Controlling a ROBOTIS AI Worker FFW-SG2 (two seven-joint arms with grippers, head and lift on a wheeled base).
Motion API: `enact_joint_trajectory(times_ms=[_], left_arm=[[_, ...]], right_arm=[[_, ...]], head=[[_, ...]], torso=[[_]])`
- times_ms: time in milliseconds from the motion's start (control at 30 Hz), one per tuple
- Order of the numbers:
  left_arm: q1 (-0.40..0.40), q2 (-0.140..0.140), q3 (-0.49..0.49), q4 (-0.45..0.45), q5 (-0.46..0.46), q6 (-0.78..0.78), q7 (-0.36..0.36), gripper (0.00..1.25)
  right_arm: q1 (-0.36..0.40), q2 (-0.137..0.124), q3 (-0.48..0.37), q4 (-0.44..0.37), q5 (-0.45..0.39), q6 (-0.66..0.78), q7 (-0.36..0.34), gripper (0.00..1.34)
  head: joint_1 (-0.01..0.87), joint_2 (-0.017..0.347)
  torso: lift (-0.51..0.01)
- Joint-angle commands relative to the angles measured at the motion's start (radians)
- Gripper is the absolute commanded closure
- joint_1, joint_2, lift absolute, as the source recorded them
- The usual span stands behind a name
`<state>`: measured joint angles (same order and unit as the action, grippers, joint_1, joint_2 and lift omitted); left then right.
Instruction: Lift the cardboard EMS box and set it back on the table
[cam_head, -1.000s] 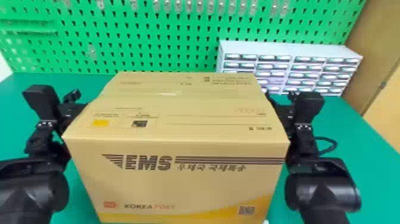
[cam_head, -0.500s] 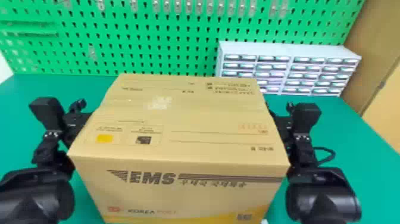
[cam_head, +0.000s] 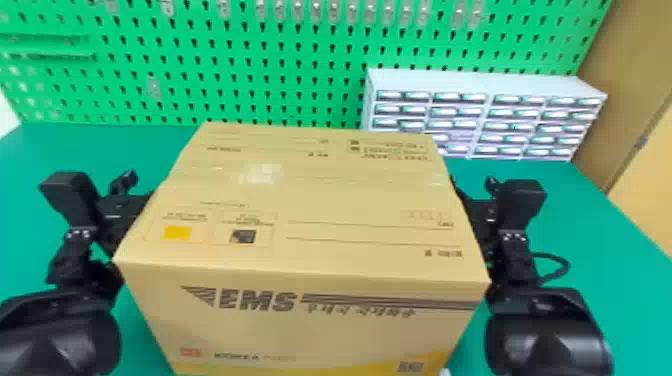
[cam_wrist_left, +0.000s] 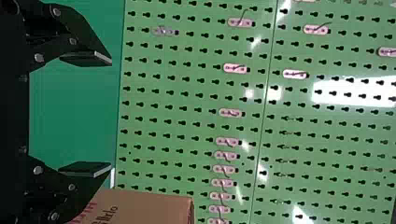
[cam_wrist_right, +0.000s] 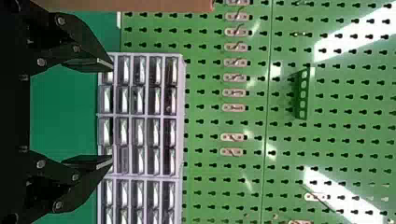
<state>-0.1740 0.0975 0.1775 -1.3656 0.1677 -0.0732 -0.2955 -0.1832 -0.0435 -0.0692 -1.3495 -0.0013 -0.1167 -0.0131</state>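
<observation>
In the head view, one cardboard EMS box (cam_head: 300, 250) sits upright in the middle, over the one green desk (cam_head: 590, 220), with a robot arm at each of its two sides. Its underside is hidden, so I cannot tell whether it touches the desk. Its top carries two small printed squares, one yellow and one dark. The left tool (cam_head: 122, 212) is beside the box's left side and the right tool (cam_head: 480, 215) beside its right; the fingers of both are hidden here. One looped cable (cam_head: 557, 265) stands out by the right arm. Behind, one drawer cabinet (cam_head: 485, 82) stands at the back right, five rows of drawers high, before one green pegboard (cam_head: 280, 65). Ten clear hooks (cam_head: 333, 10) hang close together on the board, with two more to their right.

In the left wrist view, the two fingers of the left tool (cam_wrist_left: 109, 114) are spread wide. Part of the box shows close by one finger, outside the gap. Seven hooks stand in a close row on the board.

In the right wrist view, the right tool (cam_wrist_right: 111, 114) also has its two fingers spread, the cabinet showing beyond them. One edge of the box appears outside the gap, and one small green bracket (cam_wrist_right: 303, 93) is fixed to the board.
</observation>
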Motion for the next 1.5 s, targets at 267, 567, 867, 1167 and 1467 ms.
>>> enact_joint_trajectory(times_ms=[267,567,867,1167,1467], left_arm=[[0.019,0.001,0.139,-0.059,-0.039,0.000,-0.013,0.45],[0.036,0.001,0.178,-0.084,-0.048,0.000,-0.024,0.45],[0.034,0.001,0.180,-0.084,-0.048,0.000,-0.024,0.45],[0.036,0.001,0.180,-0.086,-0.047,-0.004,-0.024,0.45],[0.038,0.001,0.185,-0.086,-0.033,-0.014,-0.024,0.45]], right_arm=[[0.045,-0.050,-0.136,-0.076,-0.008,-0.001,-0.001,0.55],[0.085,-0.047,-0.210,-0.125,-0.003,-0.001,-0.001,0.55],[0.080,-0.044,-0.212,-0.131,0.000,0.000,-0.001,0.55],[0.077,-0.046,-0.215,-0.135,0.000,-0.001,-0.001,0.55],[0.073,-0.046,-0.213,-0.135,0.004,0.000,-0.001,0.55]], head=[[0.678,-0.014],[0.678,-0.014],[0.678,-0.014],[0.678,-0.014],[0.678,-0.014]], torso=[[-0.094],[-0.094],[-0.094],[-0.094],[-0.094]])
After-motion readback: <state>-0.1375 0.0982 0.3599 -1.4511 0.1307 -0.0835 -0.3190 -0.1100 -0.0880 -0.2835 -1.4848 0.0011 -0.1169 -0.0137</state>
